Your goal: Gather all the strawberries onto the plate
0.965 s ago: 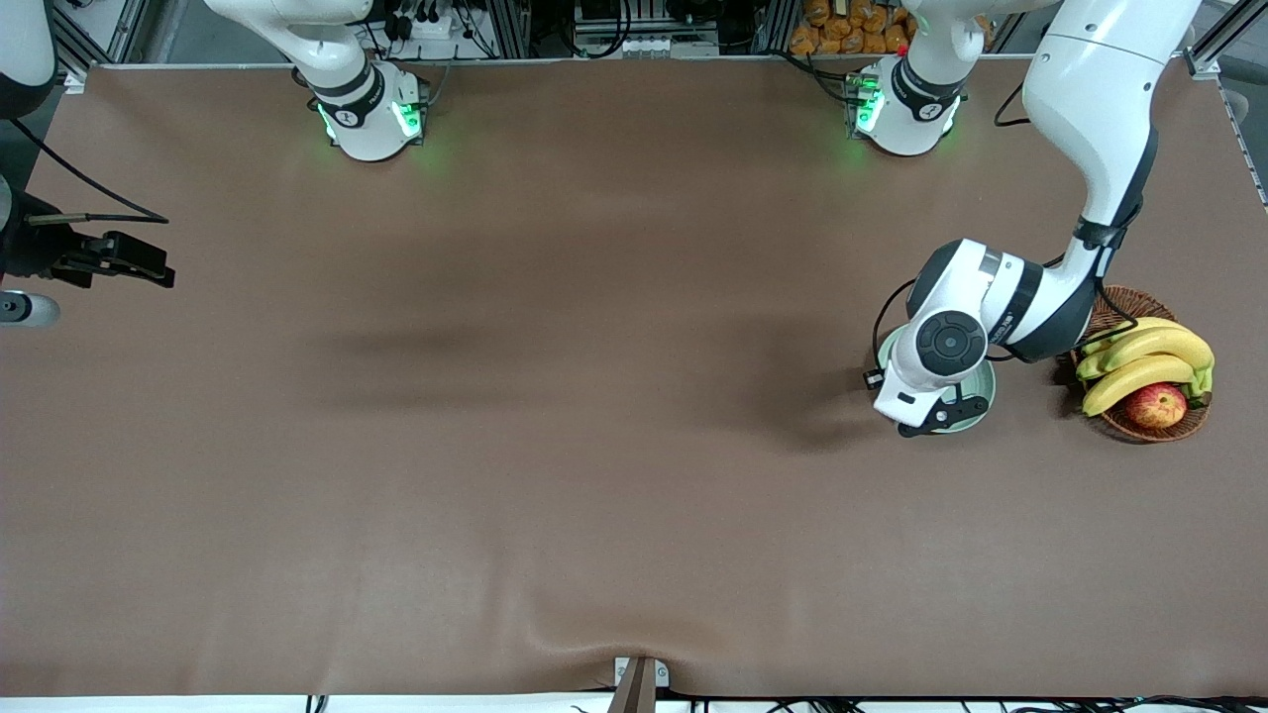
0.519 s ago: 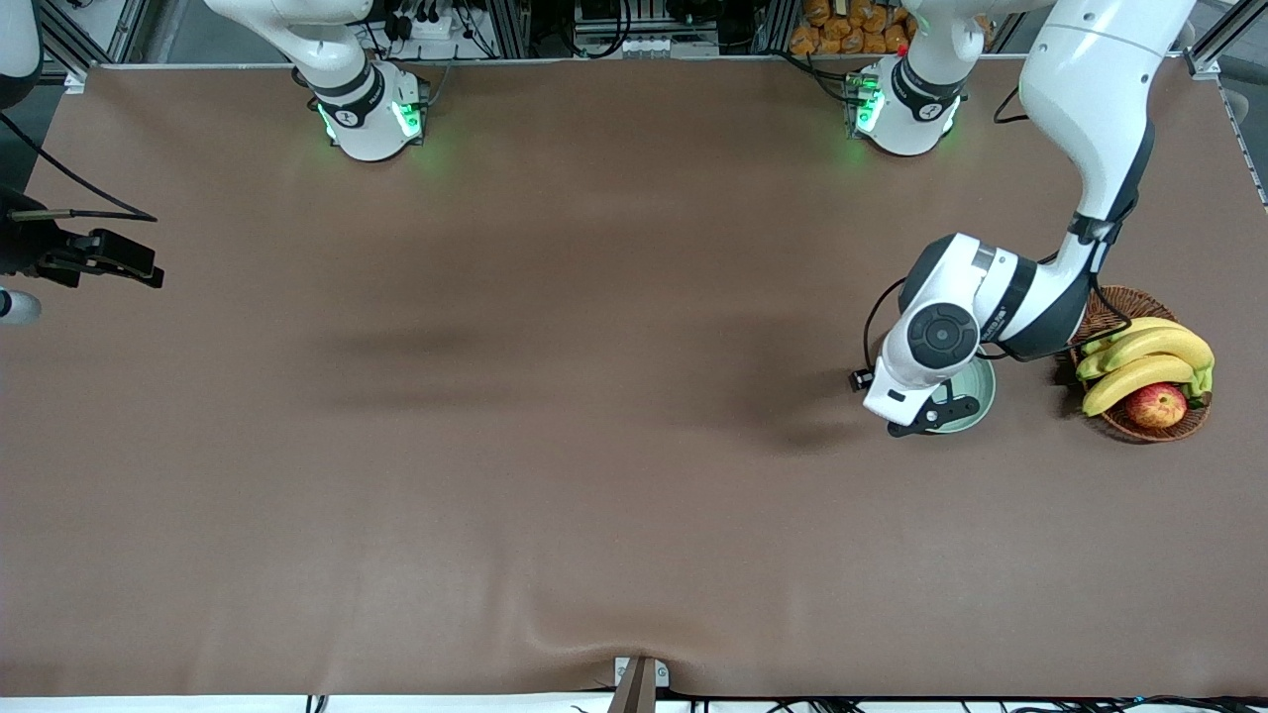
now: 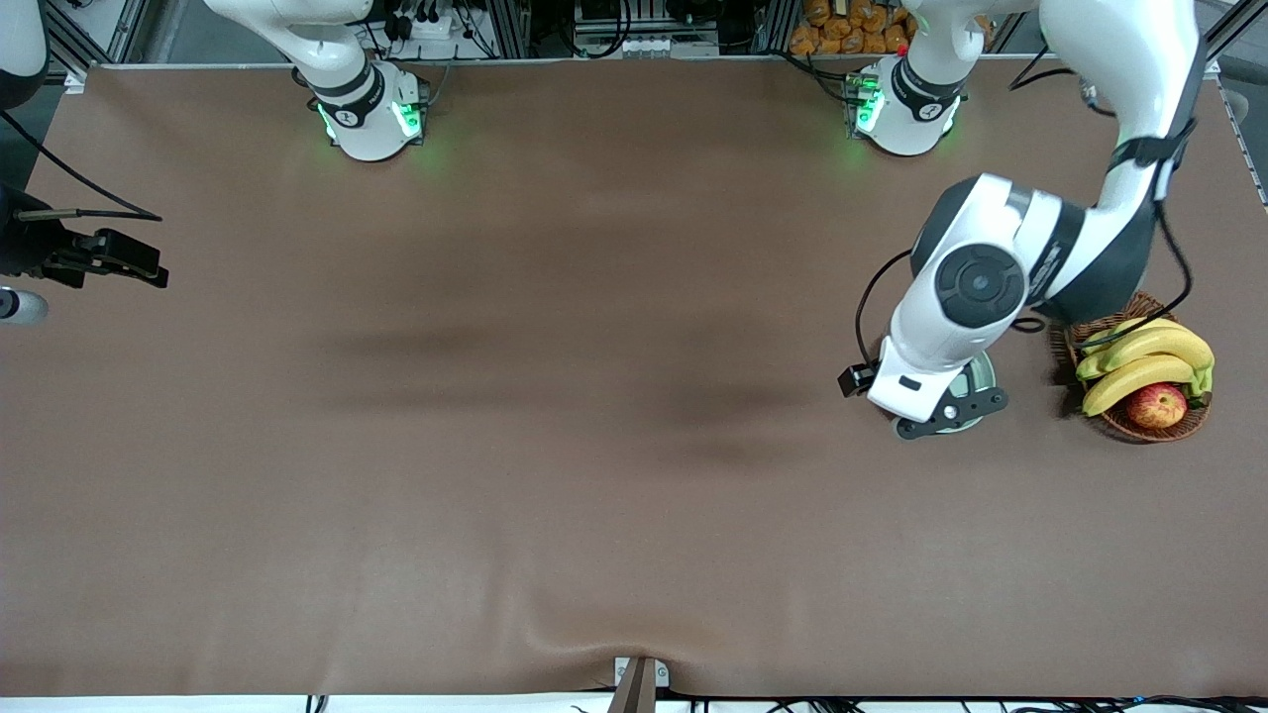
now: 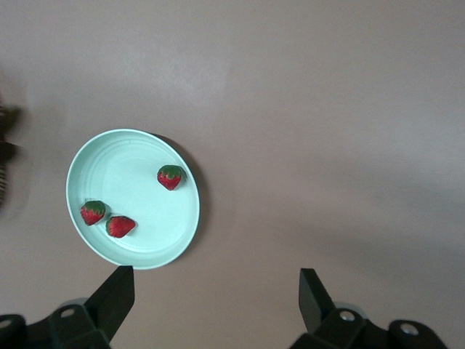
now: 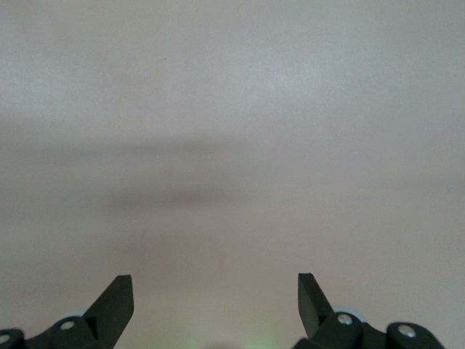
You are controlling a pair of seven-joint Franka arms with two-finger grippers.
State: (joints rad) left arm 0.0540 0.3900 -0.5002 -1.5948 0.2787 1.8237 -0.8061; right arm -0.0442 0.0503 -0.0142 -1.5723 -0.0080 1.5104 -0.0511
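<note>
Mint-green plate (image 4: 133, 198) held all three strawberries (image 4: 170, 177) — the collecting looked done. Left end effector (image 4: 211, 302) hung above it, fingers spread, empty; basket (image 3: 1139, 371) at the plate's three o'clock. Right end effector (image 5: 214, 302) waited, spread, over bare worktop (image 3: 555, 446). Next — simply retreat.

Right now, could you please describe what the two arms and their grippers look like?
Both arms are glossy white with black joint bands and green lights glowing at their bases. The left gripper and right gripper have black, wedge-shaped fingers. A black cable loops beside the left wrist.
</note>
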